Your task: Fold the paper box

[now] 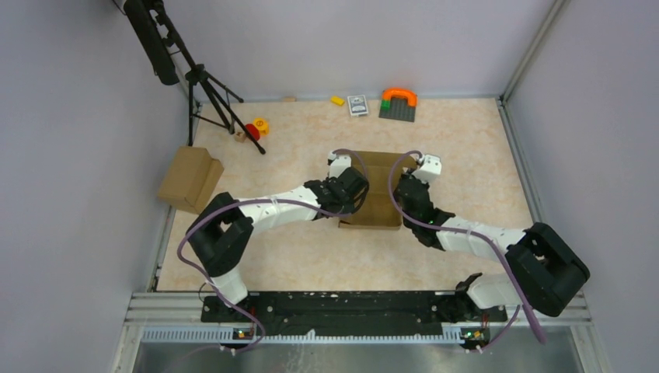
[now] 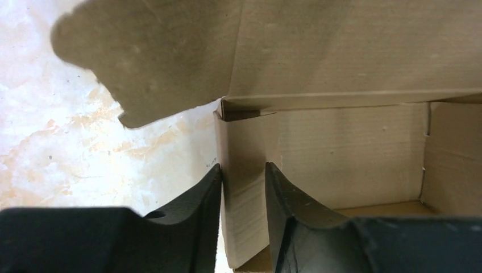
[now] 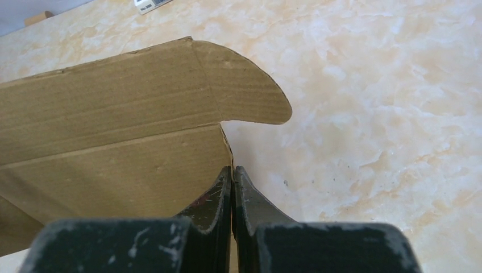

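Observation:
The paper box [image 1: 378, 172] is a small brown carton, open on top, in the middle of the table. My left gripper [image 1: 359, 189] is at its left wall. In the left wrist view my left gripper [image 2: 243, 170] straddles that upright wall [image 2: 244, 199], one finger outside and one inside, the jaws partly open. A rounded flap [image 2: 148, 51] hangs above. My right gripper [image 1: 402, 189] is at the right wall. In the right wrist view my right gripper [image 3: 232, 169] is pinched on the thin edge of that wall [image 3: 113, 176], below a rounded flap [image 3: 244, 91].
A bulkier brown carton with a stepped top [image 1: 190, 180] sits at the table's left edge. A black tripod [image 1: 206, 85] stands at the back left with small red and yellow toys [image 1: 256, 128] beside it. A yellow block [image 1: 337, 100], a card pack [image 1: 357, 105] and a grey plate with an orange arch [image 1: 398, 103] lie along the back.

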`<action>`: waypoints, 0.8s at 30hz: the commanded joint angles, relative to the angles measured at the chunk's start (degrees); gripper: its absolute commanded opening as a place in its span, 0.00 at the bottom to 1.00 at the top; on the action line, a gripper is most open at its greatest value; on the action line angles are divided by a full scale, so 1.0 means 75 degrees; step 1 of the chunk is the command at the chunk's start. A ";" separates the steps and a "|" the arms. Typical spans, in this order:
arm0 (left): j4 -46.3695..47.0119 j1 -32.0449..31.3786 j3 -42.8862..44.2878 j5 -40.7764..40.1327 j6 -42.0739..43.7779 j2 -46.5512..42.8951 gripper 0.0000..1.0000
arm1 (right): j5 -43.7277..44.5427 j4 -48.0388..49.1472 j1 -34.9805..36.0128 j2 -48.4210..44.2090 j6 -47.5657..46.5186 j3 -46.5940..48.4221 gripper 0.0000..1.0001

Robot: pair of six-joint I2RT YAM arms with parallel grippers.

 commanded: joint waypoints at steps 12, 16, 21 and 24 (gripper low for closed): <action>-0.0893 0.0000 -0.0111 0.0283 0.0494 -0.1026 0.50 | -0.0203 0.0540 0.0133 -0.0367 -0.0558 -0.0149 0.00; -0.1220 0.0119 -0.0167 0.0303 0.0751 -0.1512 0.59 | -0.0314 0.0568 0.0133 -0.0355 -0.0612 -0.0148 0.00; -0.0604 0.1145 -0.0833 0.1779 0.1875 -0.2553 0.65 | -0.0469 0.0597 0.0133 -0.0358 -0.0752 -0.0144 0.00; 0.0134 0.1920 -0.1339 0.2632 0.2568 -0.3284 0.72 | -0.0541 0.0598 0.0133 -0.0355 -0.0816 -0.0137 0.00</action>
